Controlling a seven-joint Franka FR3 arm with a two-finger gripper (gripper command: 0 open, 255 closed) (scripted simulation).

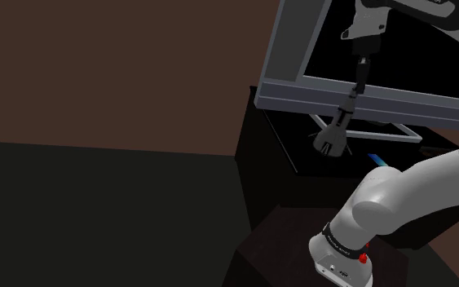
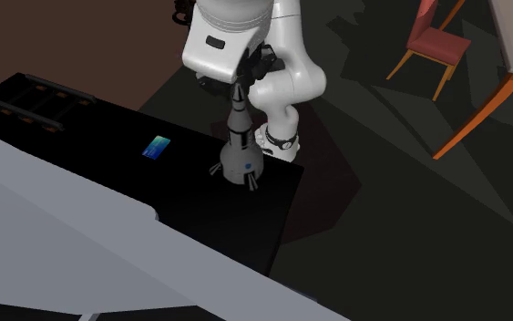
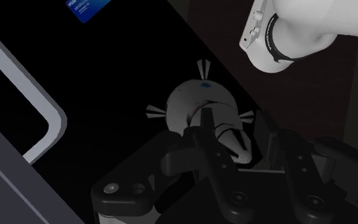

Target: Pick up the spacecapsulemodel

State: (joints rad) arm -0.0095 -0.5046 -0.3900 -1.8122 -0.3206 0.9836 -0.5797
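The space capsule model [image 2: 241, 157] is a grey rocket-shaped piece with small fins, standing upright on the black table [image 2: 81, 128]. In the shoulder view the model [image 1: 333, 134] shows below a grey frame, its thin upper stack rising toward the hand. My gripper [image 2: 239, 87] hangs directly over its top. In the wrist view the gripper [image 3: 234, 137] is open: the model's pointed nose [image 3: 238, 145] lies between the black fingers [image 3: 199, 149], with a gap on the side of the other finger. The round body [image 3: 193, 102] and fins show beneath.
A small blue card [image 2: 157, 147] lies flat on the table away from the model. A large grey frame [image 1: 366, 98] overhangs the table, and its rail [image 3: 44, 108] runs close beside the model. A chair stands far off on the dark floor.
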